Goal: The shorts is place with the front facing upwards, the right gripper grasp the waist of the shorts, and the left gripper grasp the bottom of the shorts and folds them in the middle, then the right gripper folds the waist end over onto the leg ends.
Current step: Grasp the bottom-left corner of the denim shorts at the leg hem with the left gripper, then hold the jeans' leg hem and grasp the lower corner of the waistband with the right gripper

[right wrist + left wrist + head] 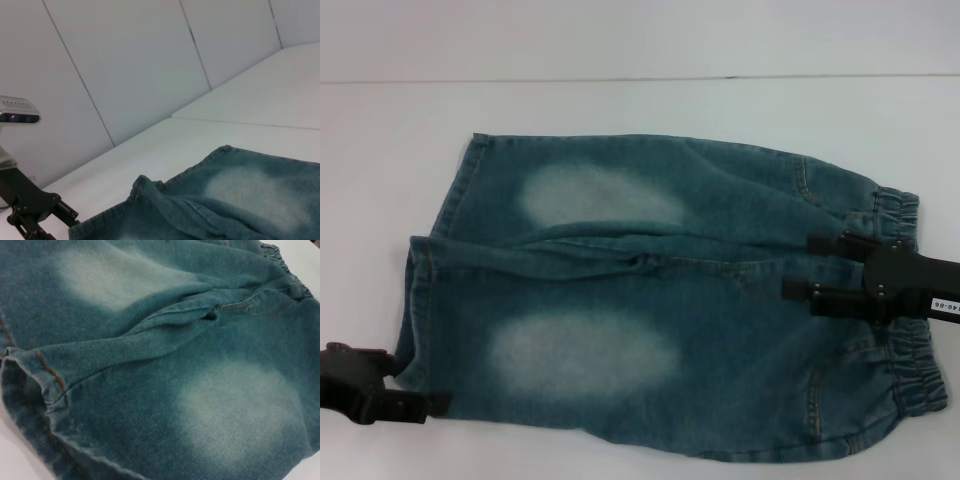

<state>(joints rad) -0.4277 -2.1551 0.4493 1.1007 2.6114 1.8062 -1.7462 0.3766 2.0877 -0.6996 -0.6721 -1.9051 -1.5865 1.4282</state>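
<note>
Two grippers flank the shorts [660, 300] — right gripper [802, 266] spread over the waist, left gripper [438, 404] open at the hem.

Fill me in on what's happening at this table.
A two-armed robot is working on a pair of denim shorts lying flat on a white table, waistband toward its right. The right hand is over the middle of the elastic waist with its fingers open, one finger resting above the denim. The left hand sits at the near corner of the leg hem. The shorts have not been folded yet.
</note>
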